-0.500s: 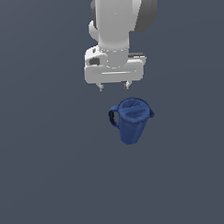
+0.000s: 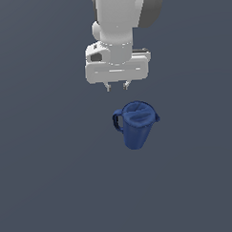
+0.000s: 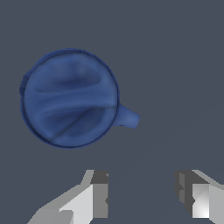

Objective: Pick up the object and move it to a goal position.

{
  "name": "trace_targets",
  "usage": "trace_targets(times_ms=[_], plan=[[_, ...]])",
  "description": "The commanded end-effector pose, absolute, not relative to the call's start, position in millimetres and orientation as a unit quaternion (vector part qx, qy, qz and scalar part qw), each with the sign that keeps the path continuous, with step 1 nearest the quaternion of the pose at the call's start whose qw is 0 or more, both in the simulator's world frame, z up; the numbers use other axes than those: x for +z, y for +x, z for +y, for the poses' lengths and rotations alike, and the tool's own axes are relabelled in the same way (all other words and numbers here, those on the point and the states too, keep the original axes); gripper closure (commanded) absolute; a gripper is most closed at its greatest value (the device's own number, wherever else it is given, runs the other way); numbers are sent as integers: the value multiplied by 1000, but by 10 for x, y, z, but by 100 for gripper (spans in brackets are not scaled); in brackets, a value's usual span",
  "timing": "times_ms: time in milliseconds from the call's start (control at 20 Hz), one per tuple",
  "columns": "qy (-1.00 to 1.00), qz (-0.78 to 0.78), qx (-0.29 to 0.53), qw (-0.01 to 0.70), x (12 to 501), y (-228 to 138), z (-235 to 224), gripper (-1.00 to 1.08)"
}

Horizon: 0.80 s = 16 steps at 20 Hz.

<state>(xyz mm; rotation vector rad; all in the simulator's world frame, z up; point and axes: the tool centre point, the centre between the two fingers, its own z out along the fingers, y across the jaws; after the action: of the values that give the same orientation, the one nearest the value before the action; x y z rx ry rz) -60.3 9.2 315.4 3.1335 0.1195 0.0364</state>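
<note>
While upright, pitcher (image 2: 136, 123) handle faces exterior view's left.

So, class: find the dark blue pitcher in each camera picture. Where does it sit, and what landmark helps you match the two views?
Exterior view: the pitcher stands just right of centre, below the gripper.
Wrist view: the pitcher is seen from above, apart from the fingertips.
Shared landmark: the open gripper's two fingers.

Plain dark grey-blue surface (image 2: 49, 187), flat, uniform, unmarked, filling both views
</note>
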Motion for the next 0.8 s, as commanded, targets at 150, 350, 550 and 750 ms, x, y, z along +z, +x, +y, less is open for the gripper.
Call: trace_targets(times_ms=[150, 350, 550, 750], plan=[[997, 63, 45, -3, 3457, -583, 37, -20], [992, 90, 82, -10, 3781, -582, -25, -20], [984, 124, 128, -20, 4173, -605, -113, -20], [971, 158, 176, -33, 4558, -657, -224, -20]])
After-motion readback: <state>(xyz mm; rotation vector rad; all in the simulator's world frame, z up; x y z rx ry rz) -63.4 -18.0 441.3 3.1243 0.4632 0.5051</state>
